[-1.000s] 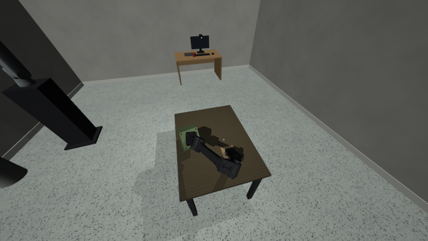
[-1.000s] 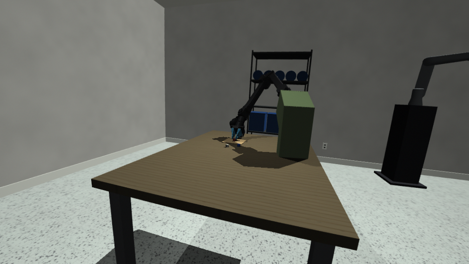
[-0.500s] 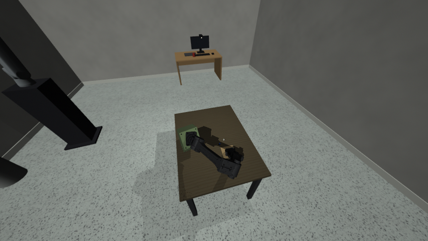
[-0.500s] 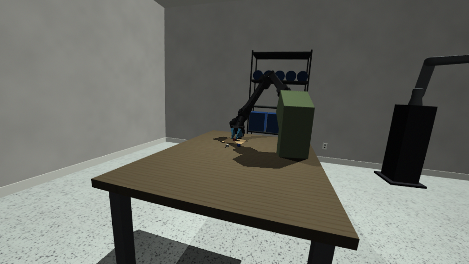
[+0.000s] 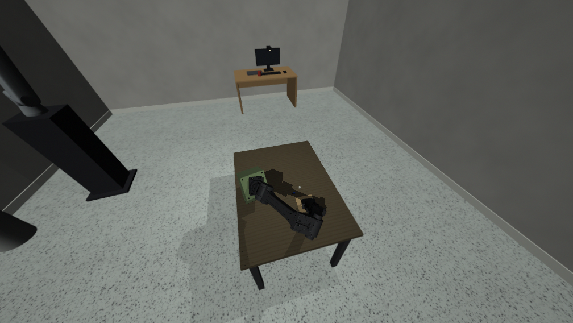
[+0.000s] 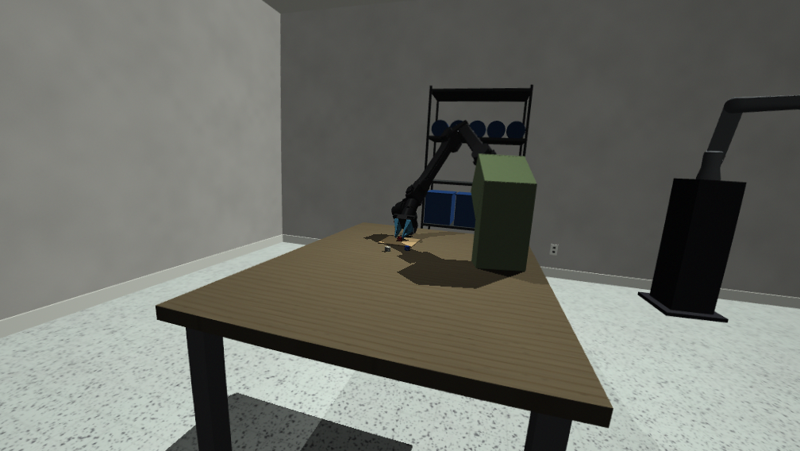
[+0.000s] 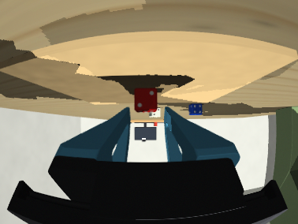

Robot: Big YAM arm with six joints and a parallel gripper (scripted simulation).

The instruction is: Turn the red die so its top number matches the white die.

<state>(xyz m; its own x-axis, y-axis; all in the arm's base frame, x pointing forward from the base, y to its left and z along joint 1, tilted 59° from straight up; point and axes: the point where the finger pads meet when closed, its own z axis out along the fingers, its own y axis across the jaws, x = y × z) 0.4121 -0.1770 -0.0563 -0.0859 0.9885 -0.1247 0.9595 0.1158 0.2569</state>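
The red die [image 7: 146,98] lies on the tan mat [image 7: 158,57], seen upside down in the wrist view. My gripper [image 7: 147,113] is open. Its blue fingers stand on either side of the red die, with a small gap on each side. In the exterior view the gripper [image 6: 404,232] points down over the mat [image 6: 399,241], with the red die [image 6: 399,238] at its fingertips. The white die [image 6: 386,248] lies on the table just off the mat, and it also shows in the top view [image 5: 299,186]. I cannot read the top faces.
A blue die [image 7: 195,109] lies near the mat's edge, to one side of the fingers; it also shows in the exterior view [image 6: 406,247]. The arm's green base block [image 6: 502,213] stands on the table beside the mat. The arm [image 5: 286,210] hides most of the mat in the top view.
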